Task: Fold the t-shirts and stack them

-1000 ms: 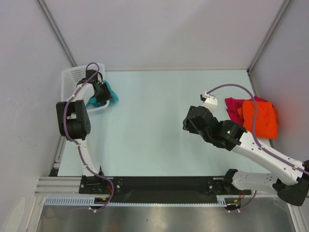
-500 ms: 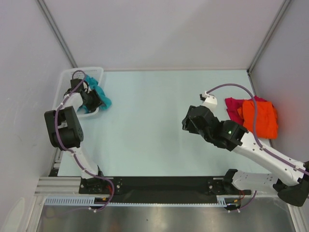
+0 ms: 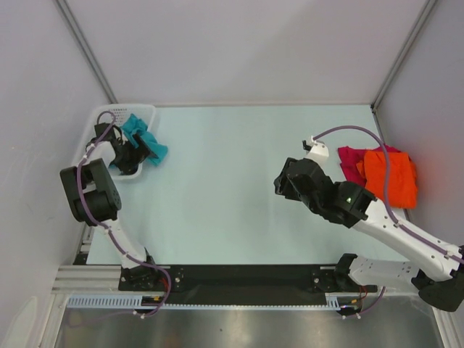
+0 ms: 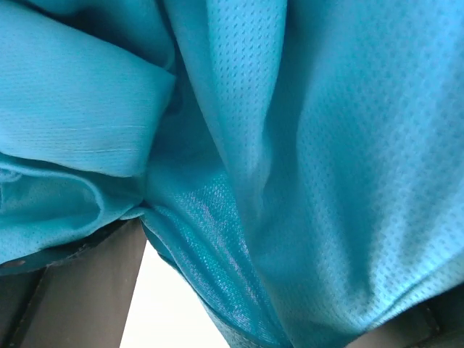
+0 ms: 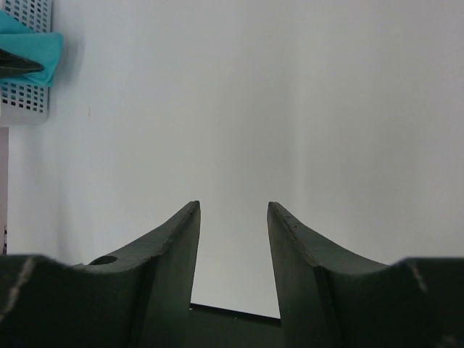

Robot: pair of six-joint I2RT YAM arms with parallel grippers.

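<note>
Right now the left gripper (image 3: 133,155) sits at the white basket (image 3: 109,113), pressed into the teal t-shirt (image 3: 147,142), which spills over the rim on the table side. Cloth fills its camera, but its jaws are open and not gripping. The right gripper (image 5: 232,209) hangs with its jaws partly spread and empty, with bare table (image 3: 217,167) ahead of it as far as the basket. Behind it, near the right wall, the orange t-shirt (image 3: 391,177) overlaps the magenta t-shirt (image 3: 349,161).

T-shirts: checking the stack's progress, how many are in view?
3: teal shirt over the basket rim, left; orange shirt atop magenta shirt, right. Others may hide inside.
</note>
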